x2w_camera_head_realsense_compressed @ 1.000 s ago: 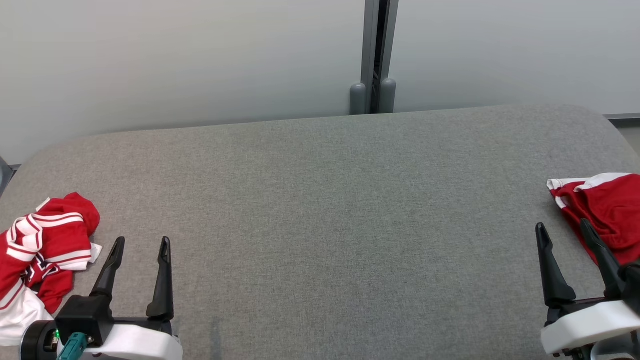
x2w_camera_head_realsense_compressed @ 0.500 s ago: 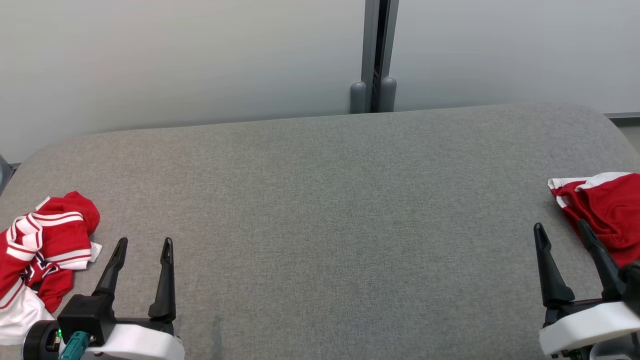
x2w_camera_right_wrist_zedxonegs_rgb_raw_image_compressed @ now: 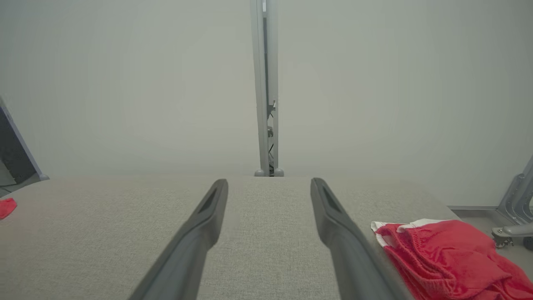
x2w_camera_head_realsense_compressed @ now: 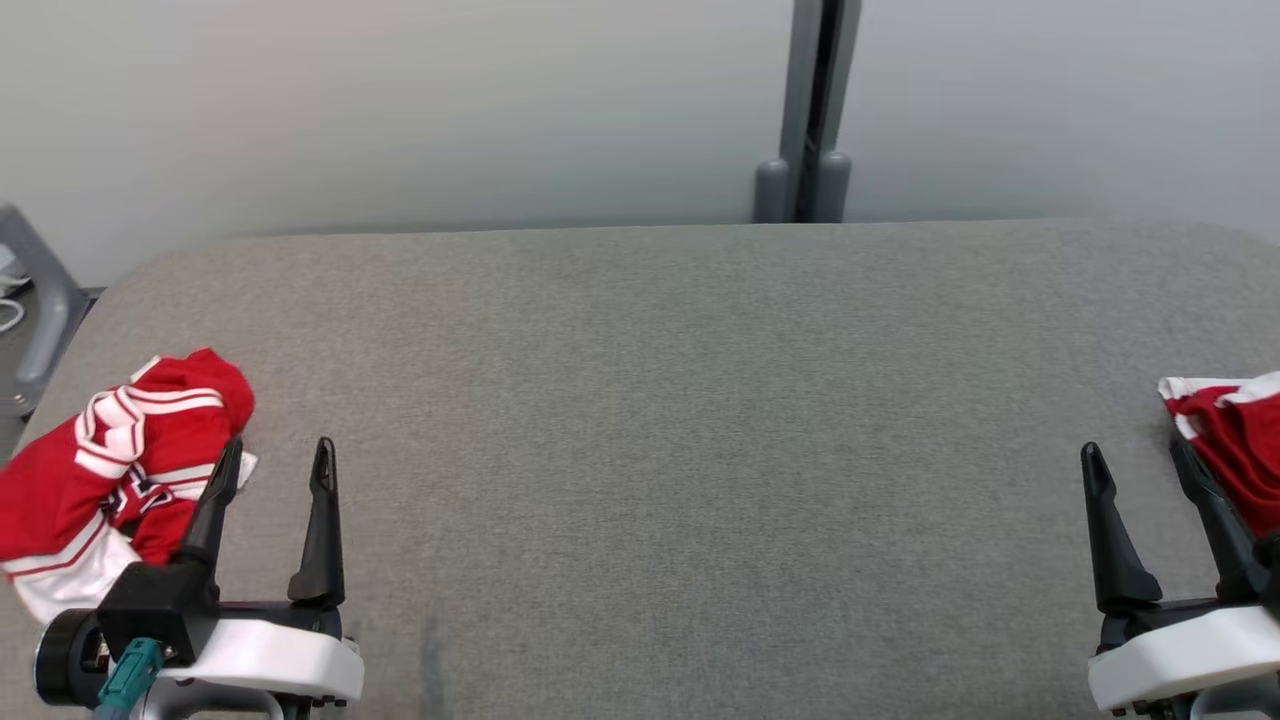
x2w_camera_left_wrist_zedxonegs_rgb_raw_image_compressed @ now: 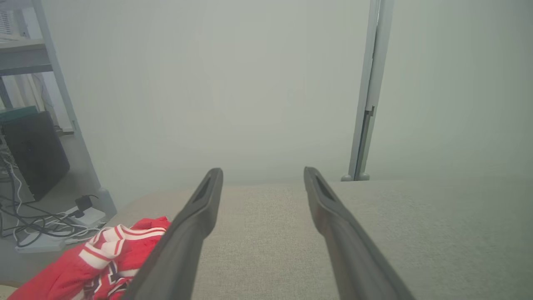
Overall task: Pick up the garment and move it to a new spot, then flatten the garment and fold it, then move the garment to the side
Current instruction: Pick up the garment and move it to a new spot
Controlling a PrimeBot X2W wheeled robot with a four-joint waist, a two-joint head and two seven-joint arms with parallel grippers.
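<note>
Though crumpled, red garment [x2w_camera_head_realsense_compressed: 112,478] beside left jaws.

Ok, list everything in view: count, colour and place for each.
table: 1, grey fabric top, across the head view
striped shirt: 1, red and white, crumpled at the table's left end, beside the left gripper
red garment: 1, red with white trim, at the table's right end
post: 1, grey, behind the table's far edge
cables: several, black and white, on the floor left of the table
box: 1, black, beyond the cables
left gripper: 1, dark fingers, open, lower left
right gripper: 1, dark fingers, open, lower right
</note>
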